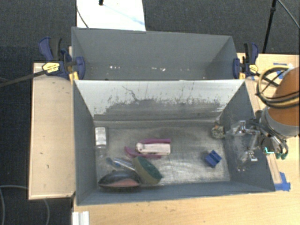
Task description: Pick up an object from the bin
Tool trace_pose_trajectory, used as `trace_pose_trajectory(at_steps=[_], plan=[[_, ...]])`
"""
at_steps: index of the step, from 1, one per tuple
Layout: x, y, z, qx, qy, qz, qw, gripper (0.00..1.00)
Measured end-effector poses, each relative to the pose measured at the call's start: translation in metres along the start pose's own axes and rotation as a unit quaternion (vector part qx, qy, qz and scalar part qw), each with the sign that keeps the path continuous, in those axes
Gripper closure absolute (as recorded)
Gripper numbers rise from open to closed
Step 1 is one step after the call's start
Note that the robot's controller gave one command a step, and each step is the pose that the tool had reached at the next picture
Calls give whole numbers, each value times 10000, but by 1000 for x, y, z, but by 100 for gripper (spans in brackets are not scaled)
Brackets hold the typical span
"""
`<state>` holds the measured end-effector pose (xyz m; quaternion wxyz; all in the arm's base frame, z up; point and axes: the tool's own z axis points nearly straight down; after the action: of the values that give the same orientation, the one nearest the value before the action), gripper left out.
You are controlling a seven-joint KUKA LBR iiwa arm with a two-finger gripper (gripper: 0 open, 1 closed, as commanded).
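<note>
Bin (154, 97) scuffed grey metal; jaws over right sloped wall, near angular blue block (213, 158); released or clenched, cannot tell.

Robotics lab picking cell
A grey metal bin (154, 50) stands over dark carpet (28, 27). The robot arm (286, 100) reaches in at 3 o'clock, and a black cable (21, 77) trails off at 9 o'clock.

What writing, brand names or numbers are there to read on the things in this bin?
None can be read. If the white and purple object bears any print, it is too blurred to tell. The blue block, the green pad and the bin wall show no lettering.
</note>
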<state>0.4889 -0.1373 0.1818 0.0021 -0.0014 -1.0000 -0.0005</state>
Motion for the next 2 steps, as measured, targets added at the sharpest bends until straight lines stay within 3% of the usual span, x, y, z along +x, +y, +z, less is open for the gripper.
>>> trace_pose_trajectory(at_steps=[1,2], plan=[[-21,43,112,7,-47,-1064,9943,0],[-23,42,107,20,-84,-1076,9942,100]])
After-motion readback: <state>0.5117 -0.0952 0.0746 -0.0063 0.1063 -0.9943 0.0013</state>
